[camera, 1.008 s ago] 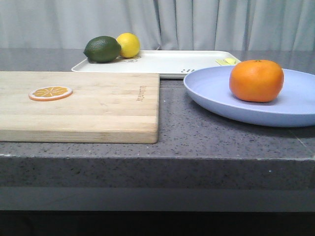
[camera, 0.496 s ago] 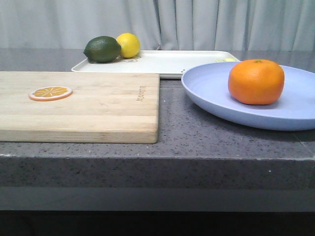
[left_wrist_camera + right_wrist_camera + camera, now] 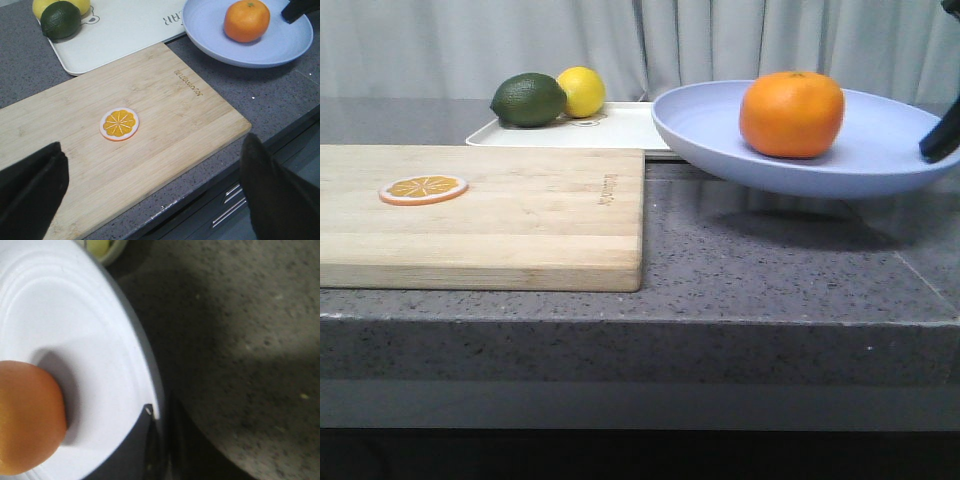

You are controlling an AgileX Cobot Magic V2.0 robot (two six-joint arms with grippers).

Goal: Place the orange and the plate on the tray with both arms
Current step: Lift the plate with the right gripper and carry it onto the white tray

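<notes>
The orange [image 3: 792, 113] sits on the pale lavender plate [image 3: 880, 145], which hangs above the counter with its left part over the white tray's [image 3: 620, 125] right end. My right gripper [image 3: 940, 135] is shut on the plate's right rim; in the right wrist view one finger [image 3: 135, 450] lies on the plate [image 3: 75, 315] beside the orange [image 3: 25, 415]. My left gripper [image 3: 155, 200] is open and empty above the cutting board's near edge. The left wrist view also shows the orange [image 3: 246, 20], plate [image 3: 290, 45] and tray [image 3: 125, 25].
A thick wooden cutting board [image 3: 480, 210] with an orange slice [image 3: 422, 188] fills the left of the counter. An avocado [image 3: 528, 99] and a lemon [image 3: 582, 90] sit on the tray's far left end. The counter's front edge [image 3: 640, 320] is near.
The plate with the orange on it has risen off the counter and moved left toward the tray. My right gripper has come into the front view at the plate's rim.
</notes>
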